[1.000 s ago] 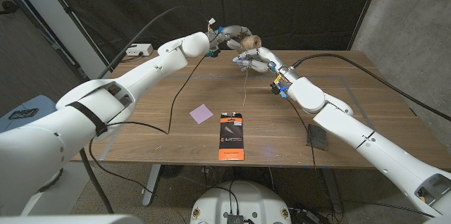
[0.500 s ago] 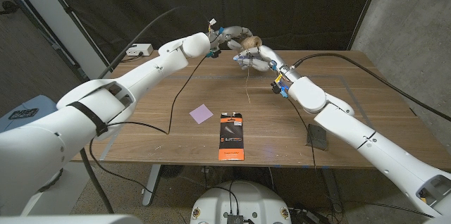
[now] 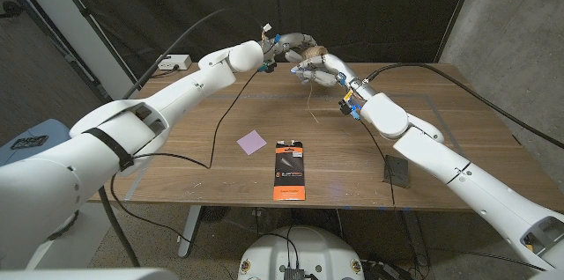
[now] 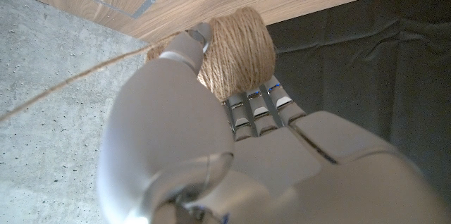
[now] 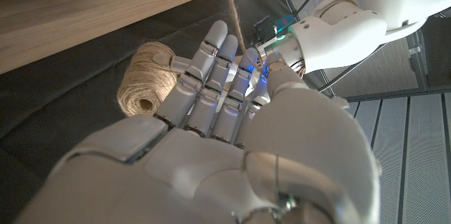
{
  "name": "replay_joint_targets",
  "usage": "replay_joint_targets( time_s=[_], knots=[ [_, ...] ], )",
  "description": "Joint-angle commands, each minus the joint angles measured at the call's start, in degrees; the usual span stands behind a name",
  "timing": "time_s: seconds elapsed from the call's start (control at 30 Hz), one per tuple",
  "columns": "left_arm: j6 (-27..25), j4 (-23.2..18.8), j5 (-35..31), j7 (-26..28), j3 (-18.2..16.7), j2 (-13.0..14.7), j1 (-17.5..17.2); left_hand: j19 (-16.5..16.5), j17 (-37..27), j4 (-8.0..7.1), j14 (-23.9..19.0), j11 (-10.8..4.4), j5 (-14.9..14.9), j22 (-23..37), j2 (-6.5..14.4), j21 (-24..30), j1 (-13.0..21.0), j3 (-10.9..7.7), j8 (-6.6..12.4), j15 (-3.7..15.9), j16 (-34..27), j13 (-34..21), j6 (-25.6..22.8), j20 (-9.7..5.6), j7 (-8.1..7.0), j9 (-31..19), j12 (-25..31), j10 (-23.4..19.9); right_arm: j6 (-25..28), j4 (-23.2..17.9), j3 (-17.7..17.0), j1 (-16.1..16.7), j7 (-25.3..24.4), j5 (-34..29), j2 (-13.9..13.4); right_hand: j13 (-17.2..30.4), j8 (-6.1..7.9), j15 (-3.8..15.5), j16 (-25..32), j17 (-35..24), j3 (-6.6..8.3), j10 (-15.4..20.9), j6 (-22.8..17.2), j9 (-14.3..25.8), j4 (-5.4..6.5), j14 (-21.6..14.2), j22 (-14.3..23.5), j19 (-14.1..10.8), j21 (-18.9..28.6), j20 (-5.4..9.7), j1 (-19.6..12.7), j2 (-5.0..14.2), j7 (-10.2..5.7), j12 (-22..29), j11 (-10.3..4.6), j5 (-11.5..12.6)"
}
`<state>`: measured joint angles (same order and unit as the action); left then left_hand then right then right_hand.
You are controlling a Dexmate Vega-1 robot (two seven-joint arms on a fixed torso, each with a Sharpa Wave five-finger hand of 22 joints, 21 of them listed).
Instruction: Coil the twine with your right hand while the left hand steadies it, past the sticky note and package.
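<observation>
Wooden table (image 3: 458,121) bears sticky note (image 3: 251,142), package (image 3: 289,170), dark pad (image 3: 397,173).

A robot lab or test bay, not a home. A wooden surface (image 3: 220,170) with taped outlines stands on a bare concrete floor (image 3: 150,249). Black curtains (image 3: 370,3) hang behind its far edge, beside a raw concrete wall (image 3: 511,25). Loose cables (image 3: 220,126) trail over the surface, and a small white box (image 3: 174,62) sits at its far left corner.

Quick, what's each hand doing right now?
Left hand: holding the twine ball.
Right hand: strand runs past its fingertips; they are pinching it.
</observation>
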<state>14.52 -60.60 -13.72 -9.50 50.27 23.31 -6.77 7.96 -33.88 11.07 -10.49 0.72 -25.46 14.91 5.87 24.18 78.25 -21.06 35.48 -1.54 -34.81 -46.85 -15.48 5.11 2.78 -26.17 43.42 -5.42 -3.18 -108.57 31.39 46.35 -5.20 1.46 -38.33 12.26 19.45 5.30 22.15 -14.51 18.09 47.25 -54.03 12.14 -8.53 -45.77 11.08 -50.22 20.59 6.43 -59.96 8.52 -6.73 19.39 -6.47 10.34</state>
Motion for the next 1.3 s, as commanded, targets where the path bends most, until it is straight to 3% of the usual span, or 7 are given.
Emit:
replay_joint_targets(
  time_s=[0.03,0.43,1.3],
  knots=[
    [0.3,0.5,-0.2,-0.6,0.2,0.0,0.2,0.0,-0.8,-1.75,-0.4,0.17,-0.3,0.0,0.7,0.6,0.4,-2.16,0.33,-0.13,-0.6,-0.2,-2.1,0.06,1.61,-0.3,-0.2,-0.3,-1.5,0.5,0.2,-1.1,0.9,0.0,0.6,0.1,-0.25,7.57,-0.1,-0.4,-0.15,0.6,-0.4,0.1,-0.03,-0.6,0.1,-0.2,0.3,4.7,-0.6,0.18,0.02,-0.4,0.07,-0.1],
    [1.6,2.9,-0.1,-0.6,0.6,-0.8,1.1,-0.1,-0.8,-1.77,-0.4,0.1,-0.3,0.0,0.6,0.8,0.3,-2.11,0.28,-0.12,-0.6,-0.2,-2.1,0.06,1.54,-0.3,-0.2,-0.4,-3.1,1.1,0.1,-1.8,1.9,1.0,1.2,0.1,-0.45,7.58,-0.1,-0.5,-0.24,0.7,-0.3,0.1,0.06,-0.8,0.1,-0.2,0.4,4.73,-0.5,0.22,0.1,-0.5,0.17,-0.1],
    [3.1,3.9,-0.3,-0.7,1.5,-1.4,0.8,-0.2,-0.8,-1.81,-0.4,0.12,-0.5,0.0,0.7,1.1,0.3,-2.16,0.21,-0.05,-0.7,-0.3,-2.4,0.02,1.46,-0.3,-0.4,-0.2,-6.5,2.3,-0.1,-3.4,3.5,2.0,2.2,0.2,-0.83,7.62,-0.4,-0.8,-0.32,0.9,-0.4,0.2,0.06,-1.0,0.1,-0.2,0.8,4.74,-0.6,0.28,0.39,-0.9,0.08,-0.1]
  ],
)
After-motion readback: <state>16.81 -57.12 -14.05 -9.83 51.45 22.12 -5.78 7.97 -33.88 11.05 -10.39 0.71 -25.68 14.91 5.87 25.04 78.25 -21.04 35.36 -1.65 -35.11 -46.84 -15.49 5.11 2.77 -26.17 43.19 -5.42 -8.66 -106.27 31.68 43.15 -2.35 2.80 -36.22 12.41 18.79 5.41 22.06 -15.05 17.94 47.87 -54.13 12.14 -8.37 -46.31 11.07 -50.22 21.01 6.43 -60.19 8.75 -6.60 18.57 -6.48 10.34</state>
